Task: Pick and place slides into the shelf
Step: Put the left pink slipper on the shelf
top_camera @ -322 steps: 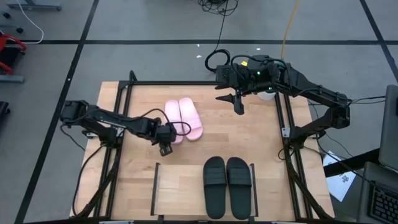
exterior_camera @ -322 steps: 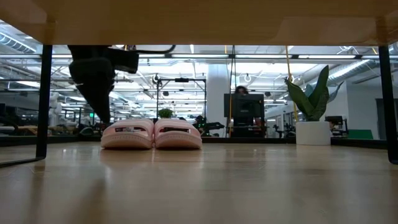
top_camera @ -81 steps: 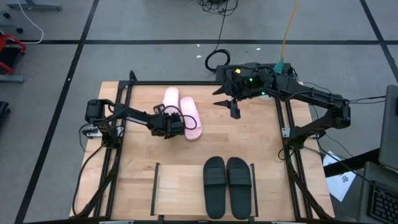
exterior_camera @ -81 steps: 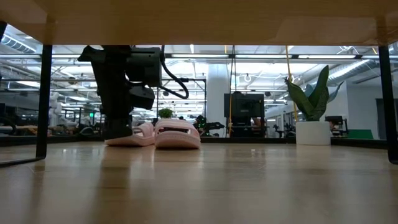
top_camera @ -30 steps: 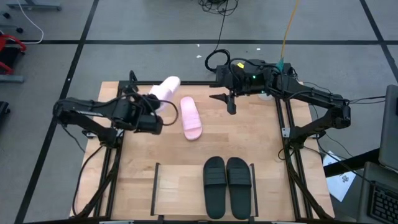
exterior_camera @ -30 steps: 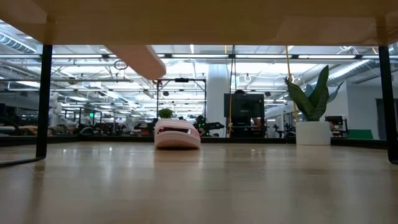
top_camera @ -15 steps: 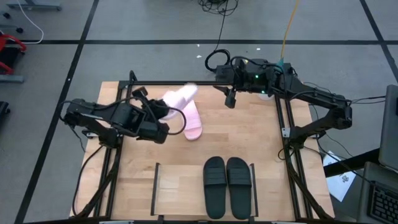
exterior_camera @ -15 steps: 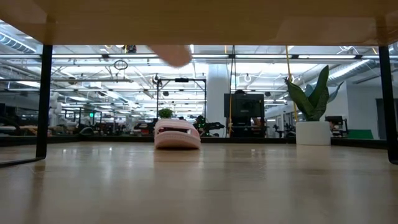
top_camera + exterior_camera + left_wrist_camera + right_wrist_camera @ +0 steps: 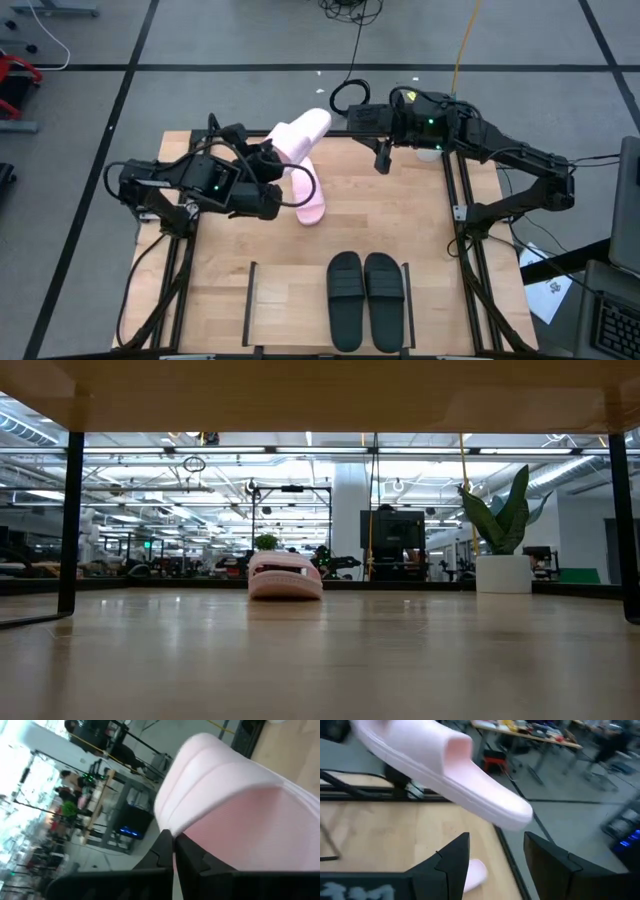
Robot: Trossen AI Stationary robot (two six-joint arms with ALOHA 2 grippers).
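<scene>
- Left fingers [image 9: 172, 851] pinched together on the raised pink slide [image 9: 298, 138], clamped at one end, the rest jutting up and out toward the bench's far edge.
- Right fingers [image 9: 495, 862] spread apart, empty, poised just right of centre on the far side just beside the raised slide's free end.
- Just changed: carried pink slide lifted high above the bench and turned, now angled toward the right arm; right gripper [image 9: 381, 160] edged nearer too. Reads as a likely handover, though a direct carry to the shelf [image 9: 290, 300] cannot be ruled out.
- Second pink slide [image 9: 306, 196] flat on the bench, alone, partly under the left arm's cable; same one seen level across the boards in the low view.
- Black pair [image 9: 365, 298] side by side on the shelf's right half; left half bare, room for the pink pair.
- Look of the held slide: pale pink, smooth moulded foam, broad strap, thick sole with a rim line; light, slightly soft under the pinch, by appearance.
</scene>
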